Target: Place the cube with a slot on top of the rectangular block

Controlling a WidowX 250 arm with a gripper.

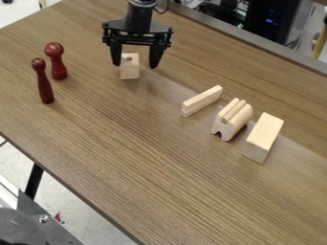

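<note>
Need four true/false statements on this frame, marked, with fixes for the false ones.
1. The end effector is open at the small wooden cube. True.
2. The notched block is between the thin wooden piece and the rectangular block. True.
3. The small wooden cube is stacked on the rectangular block. False: it rests on the table, well apart from that block.
4. The two dark red pieces are right beside the rectangular block. False: they are at the view's left, the block at its right.
</note>
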